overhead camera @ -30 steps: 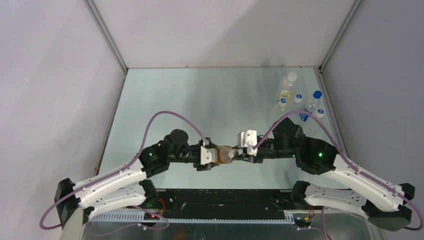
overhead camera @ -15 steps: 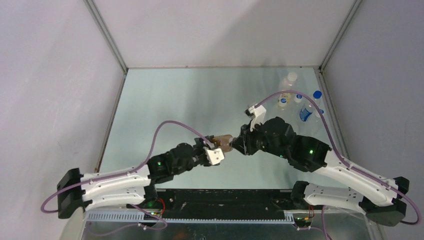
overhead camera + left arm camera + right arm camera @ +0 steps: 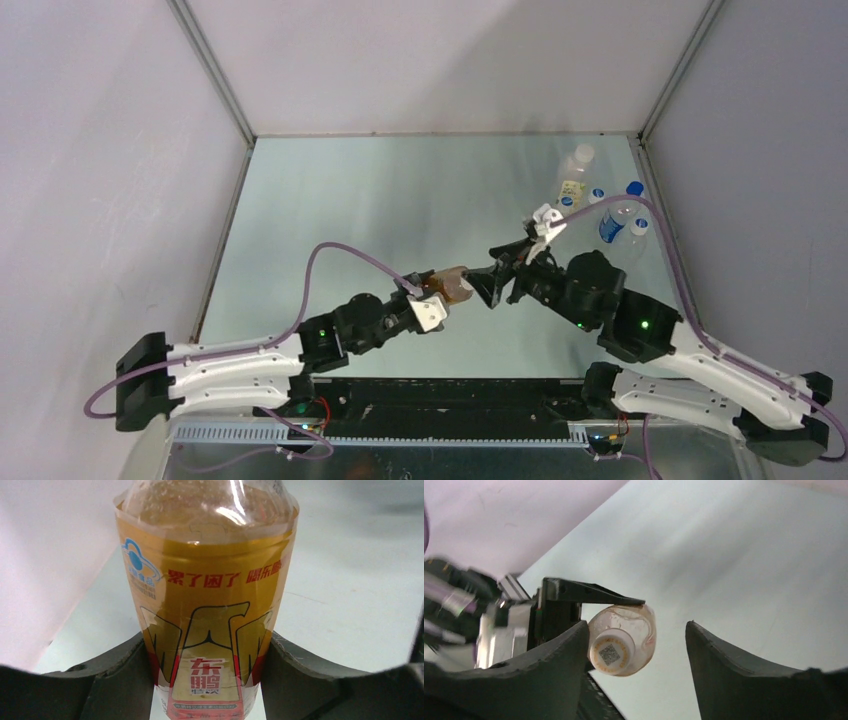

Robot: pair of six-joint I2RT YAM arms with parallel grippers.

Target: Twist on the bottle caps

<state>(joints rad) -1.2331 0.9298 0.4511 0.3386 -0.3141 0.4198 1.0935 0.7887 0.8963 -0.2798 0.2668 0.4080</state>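
While the amber-filled bottle (image 3: 210, 630) is clamped aloft by the left gripper (image 3: 207, 650), its white cap (image 3: 611, 652) is seen seated; the right gripper (image 3: 636, 630) is spread, empty; the far-right clear bottles' (image 3: 622, 212) state cannot be told.

Soft even light, glare on bottle (image 3: 207, 605), right wrist view blurred

- right claw (image 3: 493, 275) comes off the white cap (image 3: 610, 652); jaws now spread, tips just beside it
- right arm swings, wrist now toward far right
- left claw (image 3: 437, 300) carries amber bottle (image 3: 455, 284) slightly farther up the table; its height barely changes
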